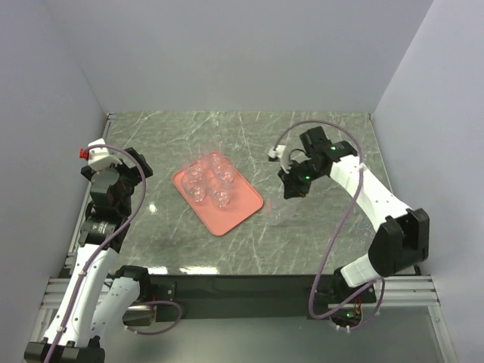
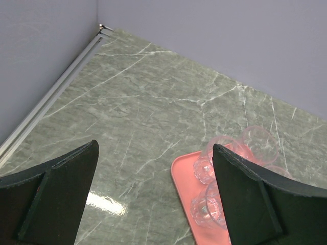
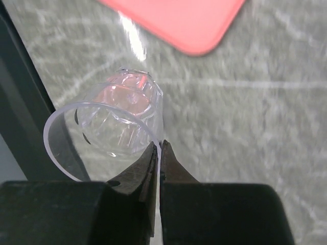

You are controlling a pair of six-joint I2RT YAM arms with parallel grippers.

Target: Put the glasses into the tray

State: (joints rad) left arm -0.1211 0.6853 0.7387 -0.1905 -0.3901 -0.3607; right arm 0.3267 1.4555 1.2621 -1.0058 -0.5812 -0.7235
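Note:
The salmon-pink tray (image 1: 236,215) lies at the middle of the table with several clear glasses (image 1: 209,181) standing in it. My right gripper (image 1: 290,192) is just right of the tray, shut on the rim of one clear glass (image 3: 110,132). One finger is inside the glass and one outside, as my right gripper (image 3: 160,148) shows in its wrist view. The tray's rounded corner (image 3: 190,23) lies beyond this glass. My left gripper (image 2: 153,194) hangs open and empty, left of the tray (image 2: 185,178) and its glasses (image 2: 205,168).
Grey walls close in the marble table (image 1: 318,234) on the left, back and right. A metal rail (image 2: 56,94) runs along the left wall's foot. The black front edge (image 3: 20,102) of the table lies some way in front of the held glass.

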